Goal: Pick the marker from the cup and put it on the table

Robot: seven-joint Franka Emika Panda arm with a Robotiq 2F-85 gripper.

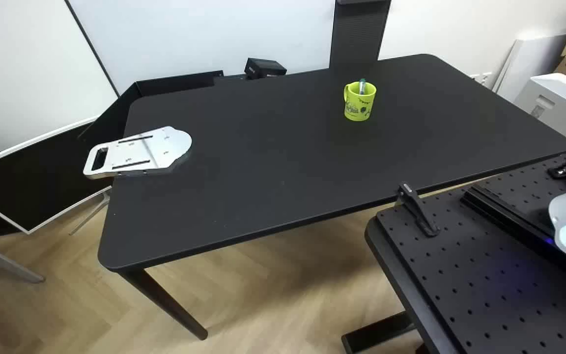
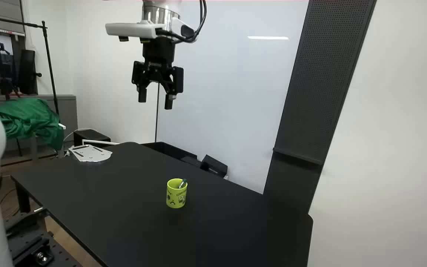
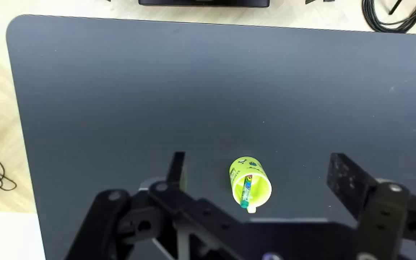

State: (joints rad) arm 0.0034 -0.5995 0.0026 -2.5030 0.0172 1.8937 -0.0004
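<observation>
Overhead, the jaws stand spread wide, pointing down, well above the desk [image 2: 117,200]. In the wrist view the lime-green cup [image 3: 258,185] appears between them, farther down. It stands upright on the desk, with the marker [image 3: 246,191] leaning inside, its teal end showing above the rim. Well apart, a slotted silvery plate [image 1: 140,150] overhangs the desk's edge; a dark perforated panel [image 2: 321,85] rises beyond.

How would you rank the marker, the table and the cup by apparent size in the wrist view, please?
Largest to smallest:
1. The table, running past the right edge of the picture.
2. The cup, much smaller.
3. The marker, a thin stick tilted in the cup.
No two look alike.
</observation>
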